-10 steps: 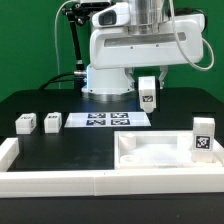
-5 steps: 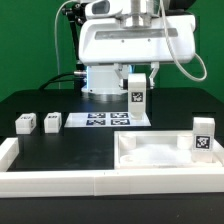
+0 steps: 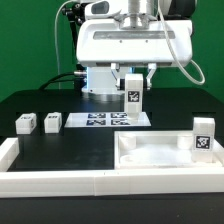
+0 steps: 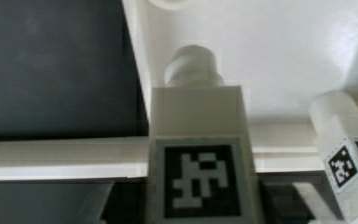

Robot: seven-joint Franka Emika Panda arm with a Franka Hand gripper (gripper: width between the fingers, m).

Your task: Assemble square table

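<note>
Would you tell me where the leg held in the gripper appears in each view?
Exterior view: the held leg hangs at upper centre, just above the marker board in the picture.
Wrist view: the held leg fills the middle, tag facing the camera.
Shared landmark: apparently the other upright tagged leg.

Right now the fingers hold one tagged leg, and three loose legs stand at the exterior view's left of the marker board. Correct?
No: the exterior view shows two loose legs left of the marker board, not three. The held leg is as stated.
</note>
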